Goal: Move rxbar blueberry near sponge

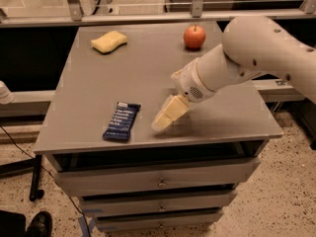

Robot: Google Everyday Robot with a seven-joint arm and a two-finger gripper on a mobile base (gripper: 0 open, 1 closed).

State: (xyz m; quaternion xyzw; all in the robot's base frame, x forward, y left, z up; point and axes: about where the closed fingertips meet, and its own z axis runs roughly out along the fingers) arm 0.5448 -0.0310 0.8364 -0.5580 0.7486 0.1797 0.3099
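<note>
The rxbar blueberry (121, 121) is a dark navy bar with white text, lying flat near the front left of the grey table top (148, 63). The sponge (108, 41) is pale yellow with wavy sides and lies at the back left. My gripper (161, 124) hangs on the white arm coming in from the right, low over the table, just right of the bar and apart from it. It holds nothing that I can see.
A red apple (194, 36) stands at the back right of the table. Drawers (158, 181) run below the front edge. A metal rail (148, 16) crosses behind the table. A dark shoe (37, 224) shows on the floor at the lower left.
</note>
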